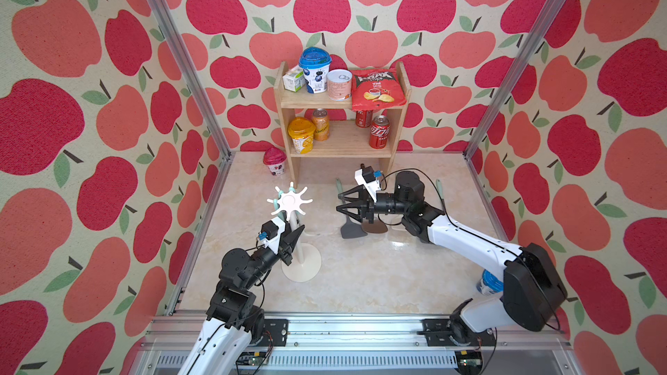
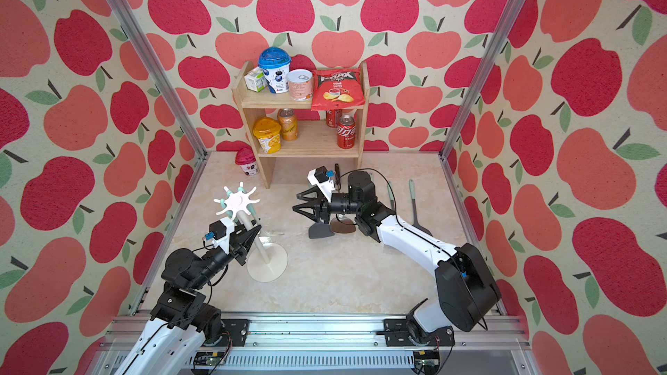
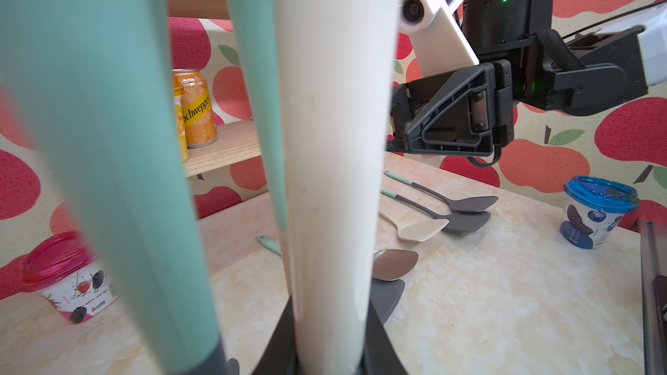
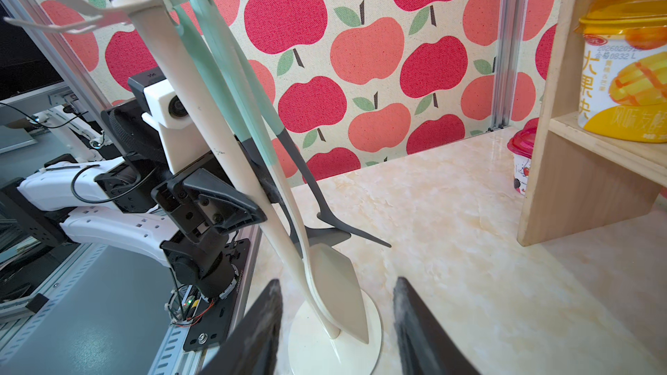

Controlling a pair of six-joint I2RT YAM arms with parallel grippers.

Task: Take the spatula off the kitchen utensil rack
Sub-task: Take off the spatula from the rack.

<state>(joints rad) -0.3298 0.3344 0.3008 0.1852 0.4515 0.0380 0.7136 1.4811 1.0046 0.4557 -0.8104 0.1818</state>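
— Well, where's the spatula (image 4: 225, 66)?
— Hanging on the kitchen utensil rack (image 1: 306, 270), left of centre. Left fingers (image 4: 220, 203) clamp its pole (image 4: 202, 110); right fingers (image 4: 261, 333) gape, empty. Lifted crooked, it could catch the crown (image 1: 290, 203) — tipping everything.

Apple-print walls (image 1: 325, 12) are enclosing a pale marbled floor (image 1: 361, 283). Aluminium posts (image 1: 182, 55) are rising in the back corners. A wooden shelf (image 1: 343, 138) is standing against the back wall, and light is glinting off the floor.
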